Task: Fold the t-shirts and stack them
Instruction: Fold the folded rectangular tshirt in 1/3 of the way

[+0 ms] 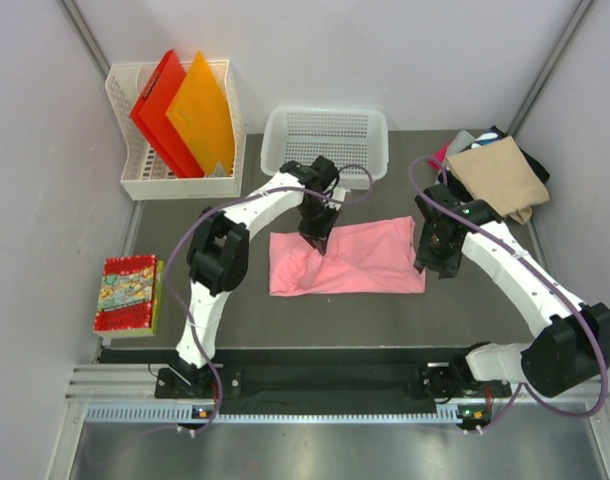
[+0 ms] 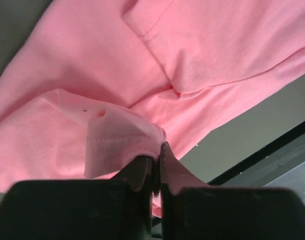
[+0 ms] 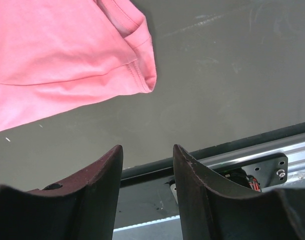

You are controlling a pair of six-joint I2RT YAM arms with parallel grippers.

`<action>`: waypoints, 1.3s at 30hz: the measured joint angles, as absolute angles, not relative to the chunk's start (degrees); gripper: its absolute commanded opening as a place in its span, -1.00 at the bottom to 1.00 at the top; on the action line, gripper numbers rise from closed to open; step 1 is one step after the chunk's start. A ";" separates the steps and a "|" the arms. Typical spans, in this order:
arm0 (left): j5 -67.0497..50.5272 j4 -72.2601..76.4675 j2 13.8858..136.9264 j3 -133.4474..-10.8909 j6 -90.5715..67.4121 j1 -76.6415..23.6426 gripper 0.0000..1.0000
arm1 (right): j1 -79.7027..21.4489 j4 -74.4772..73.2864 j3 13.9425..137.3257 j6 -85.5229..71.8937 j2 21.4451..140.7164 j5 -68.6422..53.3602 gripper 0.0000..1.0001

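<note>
Folding — the left gripper (image 2: 157, 152) pinches the soft light pink t-shirt (image 1: 365, 265) in its jaws. The right gripper (image 3: 147, 147) waits, jaws spread; next, probably let go with the left.

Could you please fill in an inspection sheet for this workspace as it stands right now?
Surface: dark grey table; no spills seen.
Job's things: pink t-shirt lies partly folded mid-table; tan shirt tops a pile at the far right.
Clutter: white rack holding a red folder and an orange folder, far left; white basket, far centre; red patterned book, left edge.
Grippers: left gripper shut on a fold of the pink t-shirt; right gripper open, holding nothing, over bare table beside the shirt's right corner.
Cables: purple cable loops along each arm.
Surroundings: plain walls around the table; metal rail at the near edge.
</note>
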State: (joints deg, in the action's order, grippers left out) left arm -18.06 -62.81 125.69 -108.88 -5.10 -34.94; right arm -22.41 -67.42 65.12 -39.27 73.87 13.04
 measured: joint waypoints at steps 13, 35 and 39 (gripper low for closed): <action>-15.70 -61.80 124.44 -108.73 -5.85 -34.00 0.98 | -22.79 -67.61 65.14 -39.22 73.87 12.73 -0.07; -21.80 -50.43 109.56 -80.34 3.25 -18.09 0.80 | -51.20 -52.86 74.06 -49.52 95.79 -1.04 -0.04; -20.93 -49.60 109.75 -84.01 4.84 -17.89 0.79 | -51.20 -47.09 74.04 -51.05 97.86 -3.38 -0.04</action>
State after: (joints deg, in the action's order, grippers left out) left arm -20.93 -49.60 109.75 -84.01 4.84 -17.89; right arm -51.20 -47.09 74.04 -51.05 97.86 -3.38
